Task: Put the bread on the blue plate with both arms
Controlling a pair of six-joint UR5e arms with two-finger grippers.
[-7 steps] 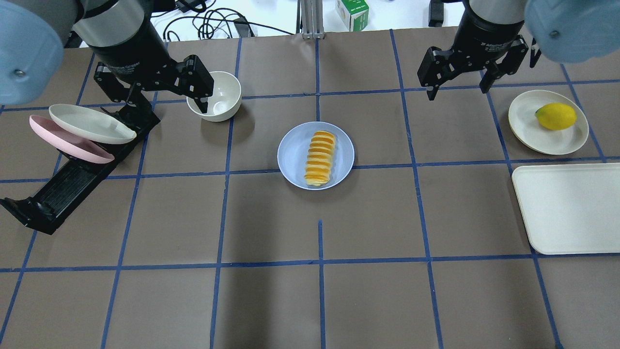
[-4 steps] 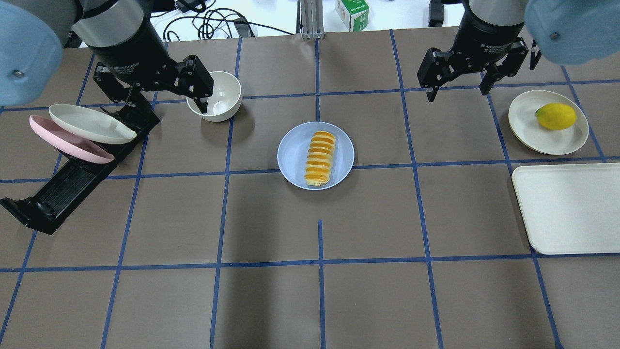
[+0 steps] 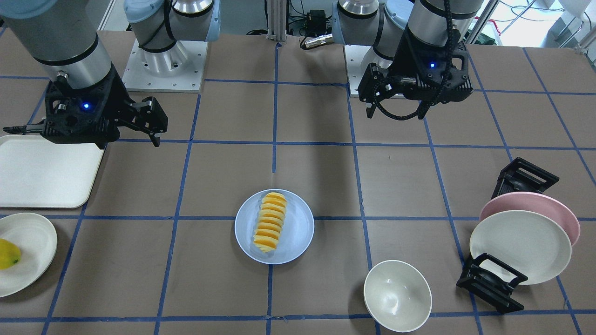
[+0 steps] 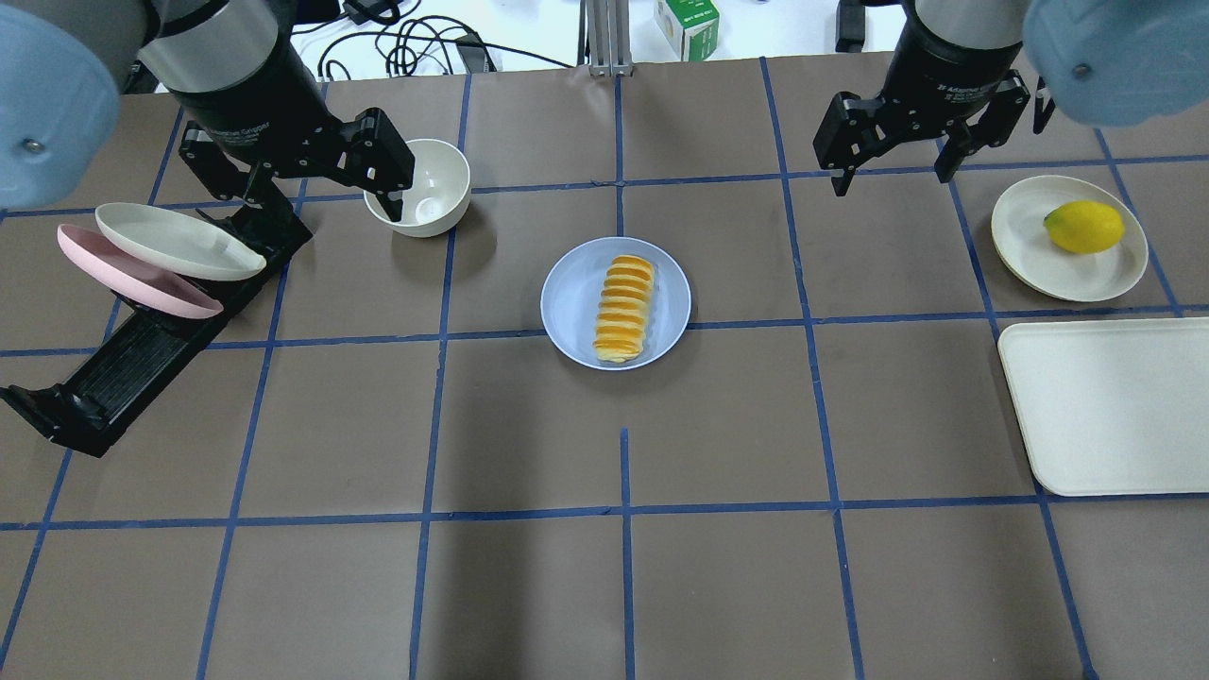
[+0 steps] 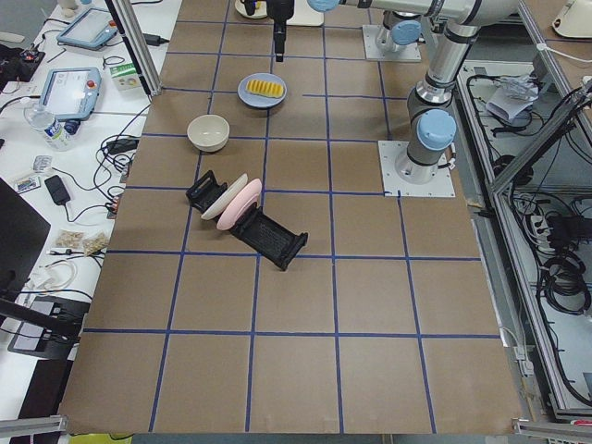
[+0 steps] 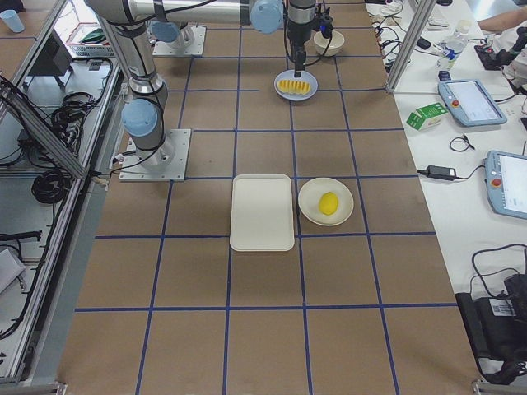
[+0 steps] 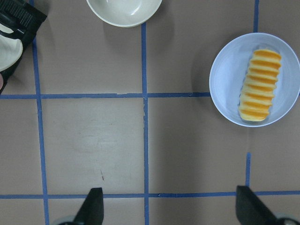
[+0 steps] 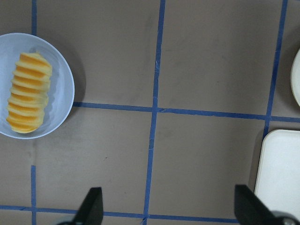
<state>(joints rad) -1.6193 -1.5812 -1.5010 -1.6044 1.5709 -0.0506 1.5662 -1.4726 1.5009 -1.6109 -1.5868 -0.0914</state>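
Barely any change: left pincer (image 7: 171, 211) and right pincer (image 4: 893, 179) spread wide, empty, shifted only slightly; bread (image 4: 623, 309) on plate (image 4: 570, 304), between and well apart from both. Looks done.

The bread (image 4: 623, 309) was laid on the central plate (image 4: 567, 302), in the middle of the table (image 4: 529, 586). A bowl (image 4: 439, 184) was set to the robot's left and farther out. Farther left, two plates (image 4: 175, 241) were leaned, overlapping, in a rack (image 4: 132, 364). On the robot's right, a lemon (image 4: 1084, 227) was set on a small plate (image 4: 1030, 246), with a tray (image 4: 1115, 406) placed just beside it, nearer the robot.
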